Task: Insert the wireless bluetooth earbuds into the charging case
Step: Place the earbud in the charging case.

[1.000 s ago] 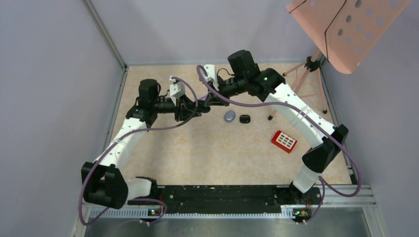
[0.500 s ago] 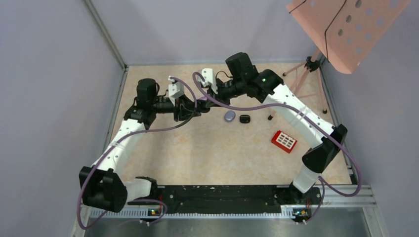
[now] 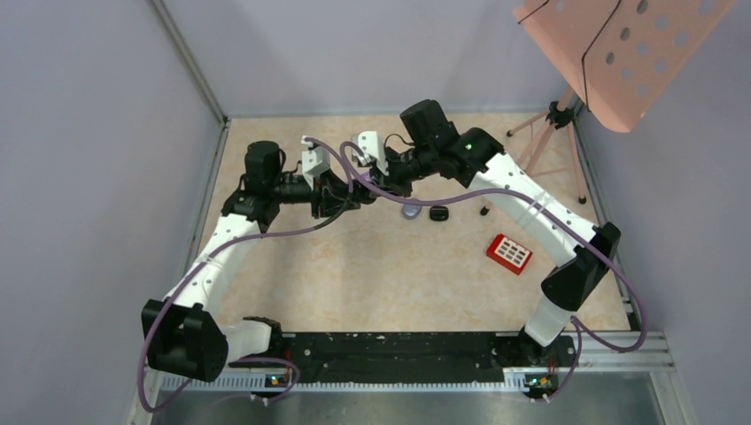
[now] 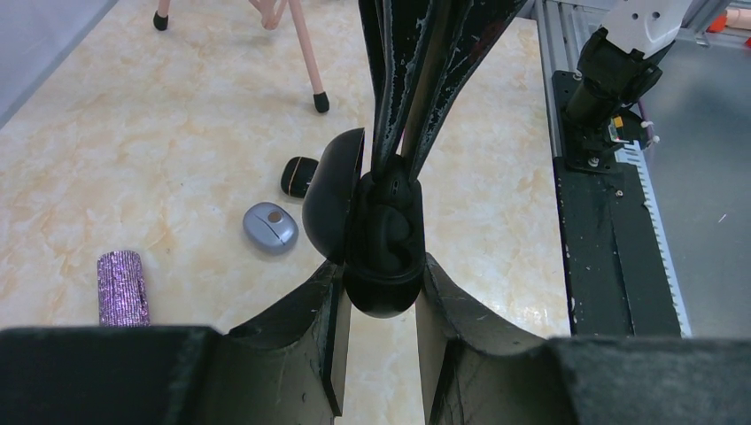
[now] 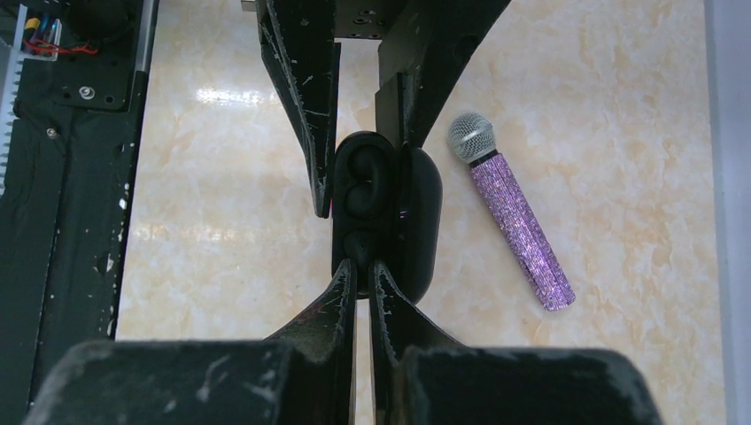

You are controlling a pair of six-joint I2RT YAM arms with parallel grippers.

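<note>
My left gripper [image 4: 381, 266] is shut on the lower part of an open black charging case [image 4: 383, 232], held above the table with its lid [image 4: 332, 197] swung to the left. In the right wrist view the case [image 5: 363, 208] shows one black earbud [image 5: 361, 180] seated in the upper well. My right gripper [image 5: 361, 266] is shut, its tips at the lower well, next to a second black earbud [image 5: 357, 245] that is mostly hidden. From above, both grippers meet at the table's back middle [image 3: 363, 188].
A grey-lilac oval case [image 3: 411, 210] and a small black case [image 3: 438, 212] lie just right of the grippers. A purple glitter microphone [image 5: 509, 208] lies beneath them. A red block [image 3: 509, 253] sits to the right, and a pink stand [image 3: 620, 53] is at the back right.
The right arm has moved only slightly, keeping its shut gripper up against the case in the left gripper. The left arm has barely moved.
</note>
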